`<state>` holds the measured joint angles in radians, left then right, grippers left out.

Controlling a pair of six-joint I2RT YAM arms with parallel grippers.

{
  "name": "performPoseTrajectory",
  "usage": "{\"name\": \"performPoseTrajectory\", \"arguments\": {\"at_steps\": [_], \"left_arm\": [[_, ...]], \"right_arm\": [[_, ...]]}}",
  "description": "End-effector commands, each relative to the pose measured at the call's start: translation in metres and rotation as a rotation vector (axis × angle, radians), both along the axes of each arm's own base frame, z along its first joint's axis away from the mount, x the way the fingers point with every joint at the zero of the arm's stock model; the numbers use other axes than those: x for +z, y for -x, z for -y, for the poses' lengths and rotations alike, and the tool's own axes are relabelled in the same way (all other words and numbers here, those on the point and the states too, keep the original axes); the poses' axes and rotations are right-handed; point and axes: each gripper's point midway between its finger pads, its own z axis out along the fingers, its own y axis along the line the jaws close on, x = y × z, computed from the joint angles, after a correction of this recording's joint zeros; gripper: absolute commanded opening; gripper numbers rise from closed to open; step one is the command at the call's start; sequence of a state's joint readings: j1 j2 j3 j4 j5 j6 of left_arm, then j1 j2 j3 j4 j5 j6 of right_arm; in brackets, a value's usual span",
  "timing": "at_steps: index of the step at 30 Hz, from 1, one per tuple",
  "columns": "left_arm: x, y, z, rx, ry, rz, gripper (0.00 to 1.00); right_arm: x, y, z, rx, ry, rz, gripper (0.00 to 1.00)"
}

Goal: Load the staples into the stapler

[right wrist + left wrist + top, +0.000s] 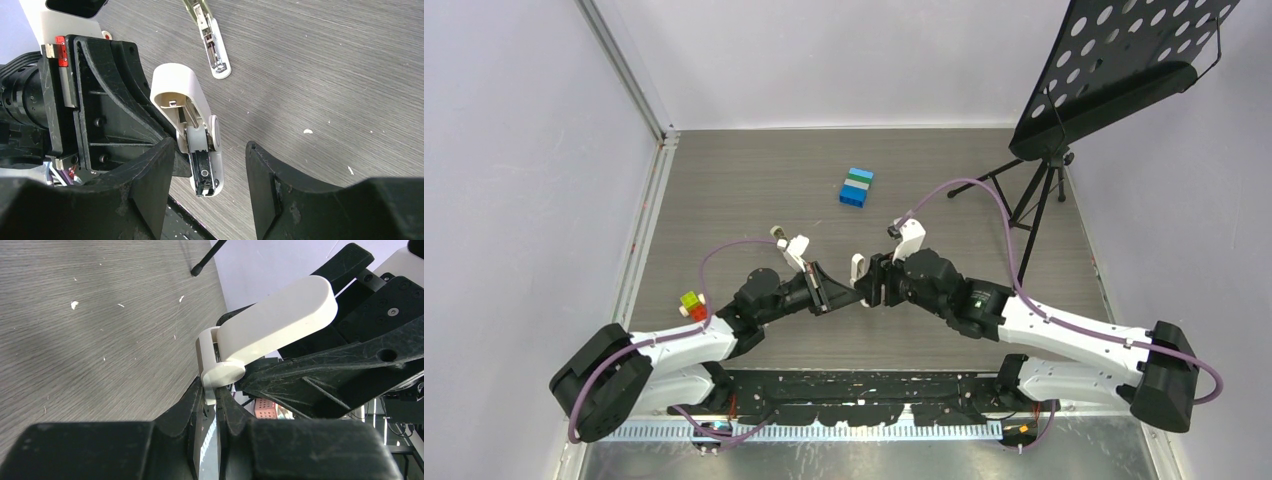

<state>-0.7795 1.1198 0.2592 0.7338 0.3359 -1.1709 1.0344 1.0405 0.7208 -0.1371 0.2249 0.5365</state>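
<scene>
- Your left tool (210, 402) is closed to a sliver, pinching the hinge end of the stubby white stapler (175, 90). The object's lid stands swung up off its base, and a dark channel shows inside.
- Your right tool (209, 160) gapes wide and holds nothing. The free end of the white object sits between its fingers, close to one and well clear of the other. You cannot tell whether the nearer finger touches it.
- Another stapler (210, 42) lies flat on the table (325, 75), untouched. Its silver channel faces up, and it rests just past the left tool.
- The two tools meet nose to nose over the middle of the table, towards its near edge.
- Open wood grain spreads beyond them. The blue bricks (856, 187) sit farther back, well apart from both tools.
- The red-yellow bricks (692, 305) rest near the left edge, just beside the left arm.
- The music stand (1114, 70) overhangs the far right corner, with its tripod legs planted at the right edge of the table.
</scene>
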Motion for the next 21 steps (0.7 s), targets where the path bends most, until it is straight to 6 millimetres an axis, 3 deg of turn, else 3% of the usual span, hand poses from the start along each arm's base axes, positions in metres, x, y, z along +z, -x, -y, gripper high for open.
{"name": "performPoseTrajectory", "arguments": {"at_steps": [1, 7, 16, 21], "left_arm": [[0.03, -0.004, 0.006, -0.006, 0.059, 0.067, 0.0], [0.031, -0.003, 0.006, -0.013, 0.061, 0.068, 0.0], [0.035, 0.0, 0.009, -0.038, 0.064, 0.074, 0.0], [0.03, 0.0, 0.007, -0.028, 0.041, 0.061, 0.0]], "right_arm": [[0.035, -0.01, -0.016, -0.005, -0.077, 0.077, 0.59], [0.028, -0.013, -0.018, -0.014, -0.059, 0.082, 0.55], [0.017, -0.014, -0.022, -0.004, -0.034, 0.071, 0.37], [0.016, -0.015, -0.021, -0.003, -0.017, 0.078, 0.22]]}}
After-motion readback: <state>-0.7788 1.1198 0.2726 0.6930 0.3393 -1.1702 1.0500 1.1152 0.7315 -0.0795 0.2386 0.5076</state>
